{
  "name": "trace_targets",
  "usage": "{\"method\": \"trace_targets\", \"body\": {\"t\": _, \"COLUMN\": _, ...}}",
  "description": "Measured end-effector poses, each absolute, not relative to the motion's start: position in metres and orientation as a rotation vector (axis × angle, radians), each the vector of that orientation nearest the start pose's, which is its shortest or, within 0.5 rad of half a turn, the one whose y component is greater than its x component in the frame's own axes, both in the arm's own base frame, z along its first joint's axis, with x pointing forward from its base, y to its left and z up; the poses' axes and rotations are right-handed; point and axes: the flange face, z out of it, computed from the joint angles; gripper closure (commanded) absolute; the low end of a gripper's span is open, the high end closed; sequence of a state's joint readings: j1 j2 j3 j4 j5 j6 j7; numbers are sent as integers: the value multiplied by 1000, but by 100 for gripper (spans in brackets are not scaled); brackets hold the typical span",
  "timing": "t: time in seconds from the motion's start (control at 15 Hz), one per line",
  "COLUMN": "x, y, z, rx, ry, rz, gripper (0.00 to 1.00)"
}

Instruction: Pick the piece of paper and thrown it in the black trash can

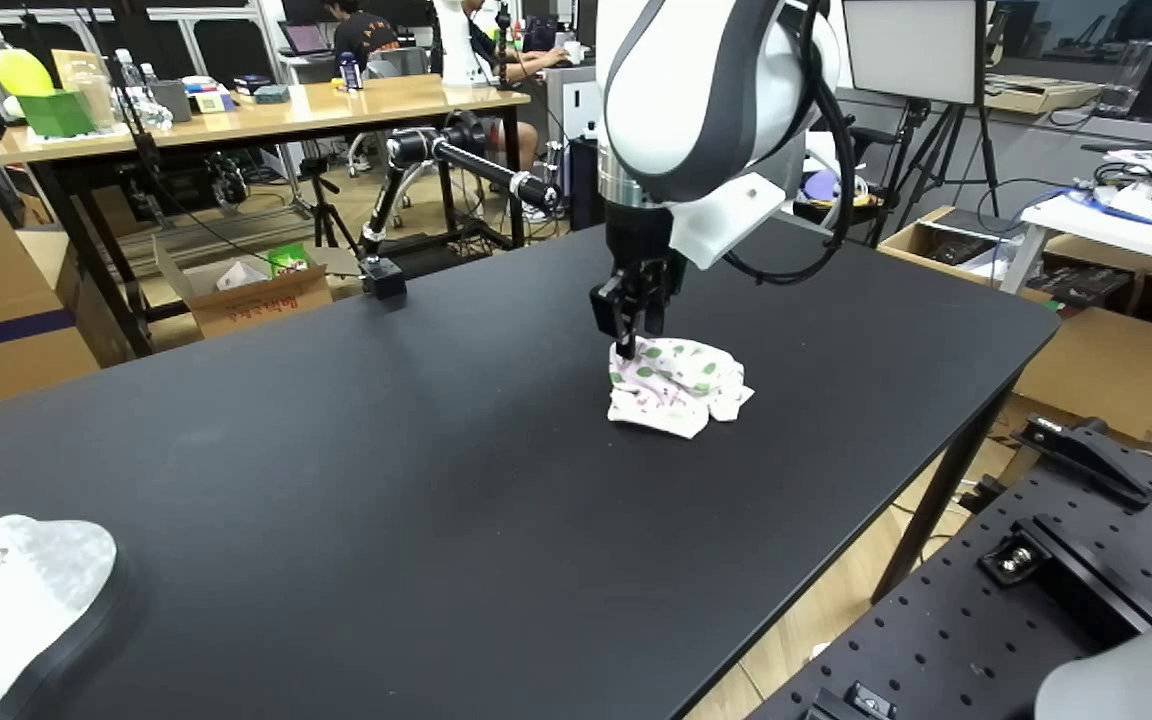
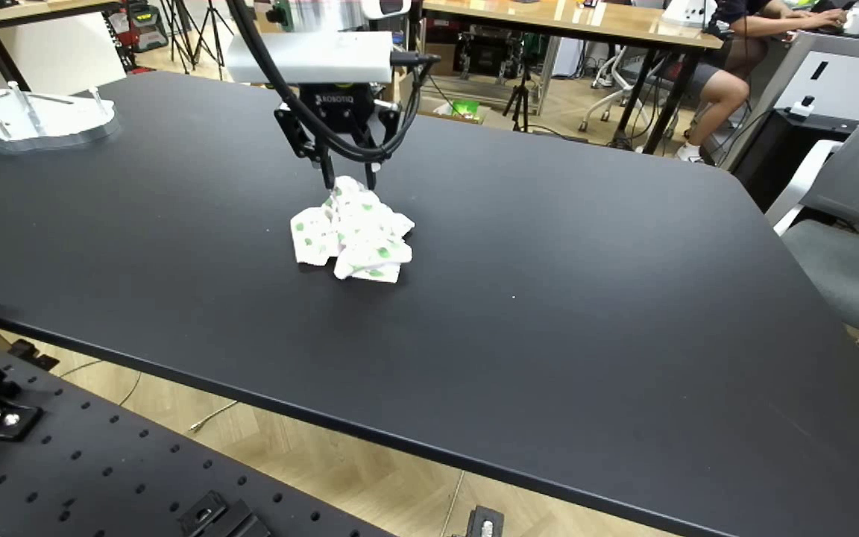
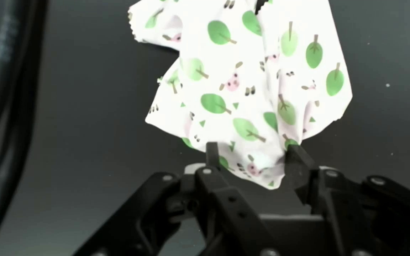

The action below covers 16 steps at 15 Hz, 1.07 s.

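Currently hangs down from the top of both exterior views, with the gripper [image 2: 350, 184] at the upper edge of a crumpled piece of paper [image 2: 359, 235]. Shows that paper near the middle of both, on a black table [image 2: 586, 335], with green leaf shapes and pink faces printed on white. In the wrist view, juts up from the bottom with two black fingers [image 3: 212, 156] parted and the lowest corner of the paper between them; cannot tell about contact at either tip. Runs black cables [image 3: 23, 113] down the left side there. Displays at the left of both exterior views a pale plate [image 1: 46, 560] with small pegs, well apart from the paper, and, above and left of centre in an exterior view, a jointed black stand [image 1: 416, 150].
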<state>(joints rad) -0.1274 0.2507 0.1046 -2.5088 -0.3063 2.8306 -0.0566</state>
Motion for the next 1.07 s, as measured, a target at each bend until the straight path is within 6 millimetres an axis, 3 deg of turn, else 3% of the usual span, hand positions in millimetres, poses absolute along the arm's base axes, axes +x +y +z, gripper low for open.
{"method": "trace_targets", "body": {"t": 0.2, "x": 473, "y": 10, "z": 193, "rx": -3163, "ry": -530, "rz": -111, "gripper": 97}}
{"method": "trace_targets", "body": {"t": 0.67, "x": 472, "y": 10, "z": 208, "rx": -3165, "ry": -458, "rz": -46, "gripper": 99}}
{"method": "trace_targets", "body": {"t": 0.87, "x": 471, "y": 13, "z": 244, "rx": -3202, "ry": -309, "rz": -38, "gripper": 99}}
{"method": "trace_targets", "body": {"t": 1.07, "x": 470, "y": 11, "z": 299, "rx": -3269, "ry": -99, "rz": -92, "gripper": 99}}
